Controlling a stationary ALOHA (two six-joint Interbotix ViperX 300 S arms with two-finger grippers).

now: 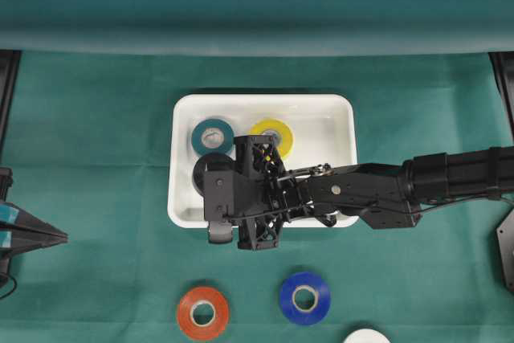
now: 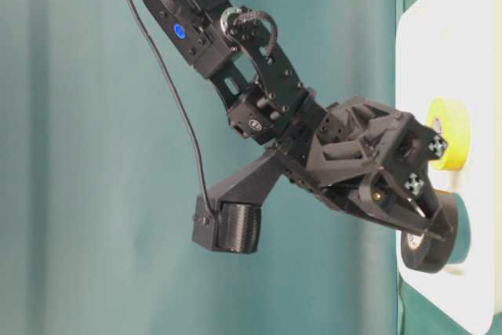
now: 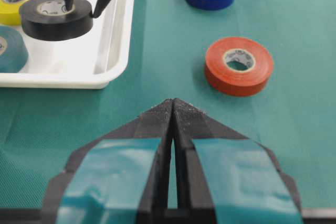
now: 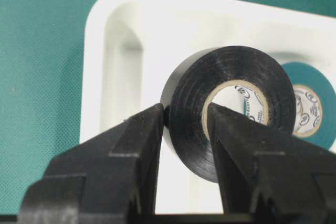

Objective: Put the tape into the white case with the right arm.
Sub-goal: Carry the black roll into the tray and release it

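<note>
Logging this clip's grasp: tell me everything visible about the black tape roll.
The black tape roll is glossy black with a pale cardboard core bearing printed marks. The right end effector pinches its wall, one finger outside, one inside the core hole. It lies flat over the white case, beside the teal roll and near the yellow roll. Whether it rests on the case floor is unclear.

Black tape roll [image 4: 231, 108]: pinched through wall by right gripper [image 4: 184, 124], 1 finger in core, 1 outside; over white case [image 1: 341, 118], beside teal roll [image 1: 212, 136]; yellow roll [image 1: 273, 136] further along.
</note>
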